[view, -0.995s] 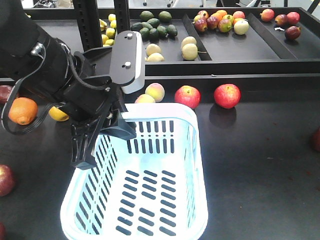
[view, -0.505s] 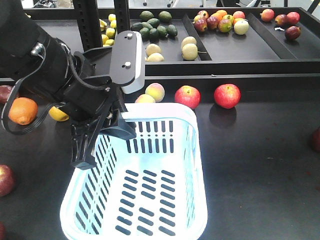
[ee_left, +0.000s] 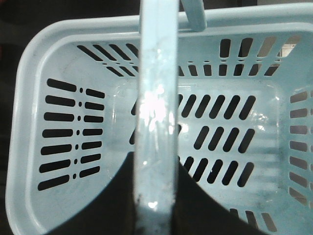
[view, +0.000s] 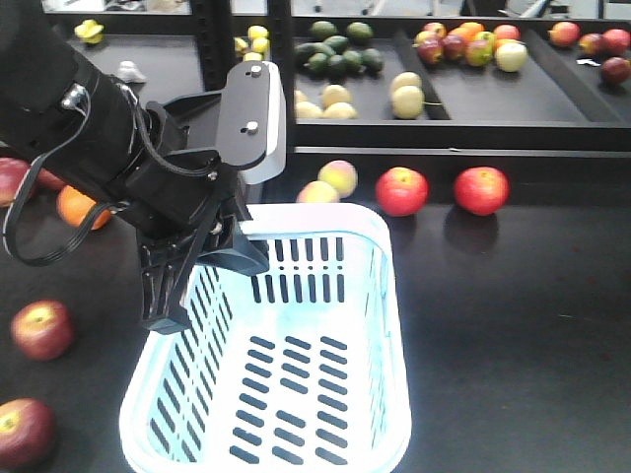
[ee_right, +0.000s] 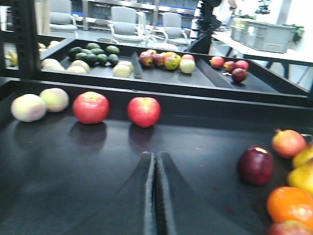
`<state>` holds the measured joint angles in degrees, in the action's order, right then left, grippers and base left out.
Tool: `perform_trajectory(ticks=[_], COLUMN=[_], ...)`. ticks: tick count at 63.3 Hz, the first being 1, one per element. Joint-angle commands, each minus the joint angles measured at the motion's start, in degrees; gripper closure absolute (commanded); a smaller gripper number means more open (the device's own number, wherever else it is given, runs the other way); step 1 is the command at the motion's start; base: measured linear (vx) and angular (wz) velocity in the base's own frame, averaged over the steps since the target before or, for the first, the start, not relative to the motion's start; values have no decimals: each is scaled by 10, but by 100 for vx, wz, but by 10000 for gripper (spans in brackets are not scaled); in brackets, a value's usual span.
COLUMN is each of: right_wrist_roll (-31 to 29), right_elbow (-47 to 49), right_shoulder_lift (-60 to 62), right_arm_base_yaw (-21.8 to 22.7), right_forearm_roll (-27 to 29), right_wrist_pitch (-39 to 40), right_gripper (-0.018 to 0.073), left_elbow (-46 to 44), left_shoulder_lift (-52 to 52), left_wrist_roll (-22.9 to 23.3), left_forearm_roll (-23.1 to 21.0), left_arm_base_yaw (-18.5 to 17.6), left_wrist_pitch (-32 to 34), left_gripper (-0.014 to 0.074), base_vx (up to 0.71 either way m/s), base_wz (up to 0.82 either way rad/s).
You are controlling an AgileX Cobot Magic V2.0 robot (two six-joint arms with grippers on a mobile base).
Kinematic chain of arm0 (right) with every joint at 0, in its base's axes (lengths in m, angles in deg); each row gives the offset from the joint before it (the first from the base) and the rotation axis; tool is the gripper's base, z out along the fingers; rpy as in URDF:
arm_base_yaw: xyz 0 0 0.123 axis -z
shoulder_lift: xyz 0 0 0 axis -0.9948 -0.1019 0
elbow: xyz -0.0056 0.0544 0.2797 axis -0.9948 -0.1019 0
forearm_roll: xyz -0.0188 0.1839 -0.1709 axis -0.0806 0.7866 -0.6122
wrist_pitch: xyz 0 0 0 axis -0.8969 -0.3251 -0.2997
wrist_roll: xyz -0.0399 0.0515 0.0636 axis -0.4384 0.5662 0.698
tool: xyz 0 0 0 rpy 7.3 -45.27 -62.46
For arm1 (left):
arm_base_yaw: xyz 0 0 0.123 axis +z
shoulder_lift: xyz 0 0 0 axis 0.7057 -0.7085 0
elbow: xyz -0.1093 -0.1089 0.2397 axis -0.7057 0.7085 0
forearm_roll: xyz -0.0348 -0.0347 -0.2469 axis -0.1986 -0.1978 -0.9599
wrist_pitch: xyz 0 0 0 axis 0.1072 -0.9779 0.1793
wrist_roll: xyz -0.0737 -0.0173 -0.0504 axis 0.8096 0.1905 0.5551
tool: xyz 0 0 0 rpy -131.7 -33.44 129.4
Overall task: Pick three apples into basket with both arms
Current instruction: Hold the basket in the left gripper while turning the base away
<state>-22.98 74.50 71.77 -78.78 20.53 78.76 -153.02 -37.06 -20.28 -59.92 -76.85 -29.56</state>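
Gripping the basket [view: 392, 325], apparently, is the left end effector [view: 205, 258].

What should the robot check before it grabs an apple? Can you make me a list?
1. Is the basket empty, with room for apples? ok.
2. Is the left gripper clamped on the handle? ok.
3. Is the right gripper open for grabbing? not ok, its fingers are shut together.
4. Is there an apple ahead of the right gripper? ok, a red one sits free on the table.
5. Is the way to it free? ok.
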Motion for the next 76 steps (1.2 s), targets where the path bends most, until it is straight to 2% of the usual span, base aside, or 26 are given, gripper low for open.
perform_trajectory(ticks=[1, 35, 76], right_wrist_roll=[-2, -2, -2], right_elbow=[-6, -6, -6], right_shoulder_lift=[10, 10, 10], right_arm_base_yaw=[1, 1, 1], right_forearm_roll=[-1, -1, -1], right_wrist_pitch=[44, 44, 43], right_gripper=[568, 568, 568], left_elbow=[-18, -18, -18], left_shoulder_lift=[23, 23, 23], left_wrist_roll=[5, 5, 5], left_forearm_roll=[-24, -24, -24], left_arm_base_yaw=[-2, -2, -2], left_wrist_pitch=[15, 15, 15], left_gripper=[603, 603, 603], base_vx=[-7, -9, -13], base_wz=[28, 36, 52])
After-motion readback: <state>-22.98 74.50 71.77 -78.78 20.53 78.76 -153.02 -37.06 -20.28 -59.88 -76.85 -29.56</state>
